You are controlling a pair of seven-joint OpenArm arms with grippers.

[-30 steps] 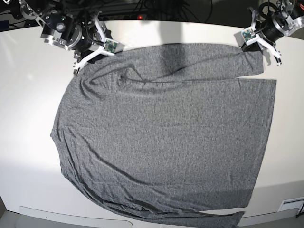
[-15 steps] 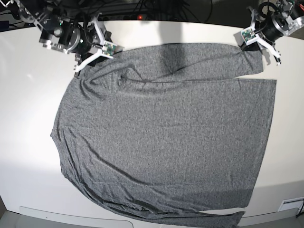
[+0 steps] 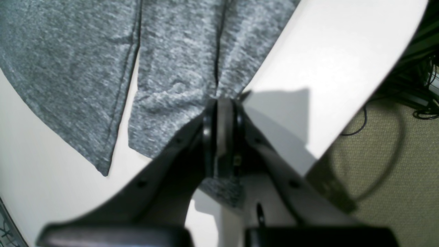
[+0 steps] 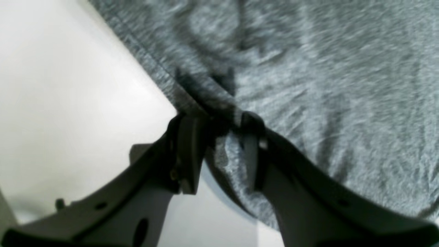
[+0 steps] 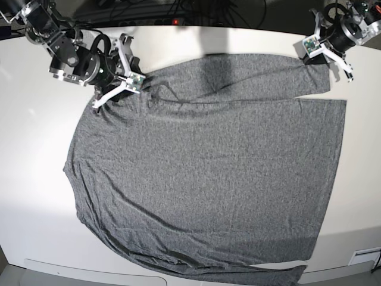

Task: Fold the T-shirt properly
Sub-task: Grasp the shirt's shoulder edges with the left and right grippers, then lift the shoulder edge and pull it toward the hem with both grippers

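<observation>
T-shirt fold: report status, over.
Left gripper shut on sleeve end. Right gripper open, straddling shoulder fabric. T-shirt spread flat on table, unfolded. Nothing obstructing.

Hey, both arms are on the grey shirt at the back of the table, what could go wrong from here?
1. The right gripper straddles the edge of the T-shirt with its jaws apart, so it may close on too little cloth and lose it on lifting.
2. The left gripper is shut on the sleeve end only; a hard pull could drag the sleeve askew.
3. The sleeve lies near the table edge, so cloth may slide off.
</observation>
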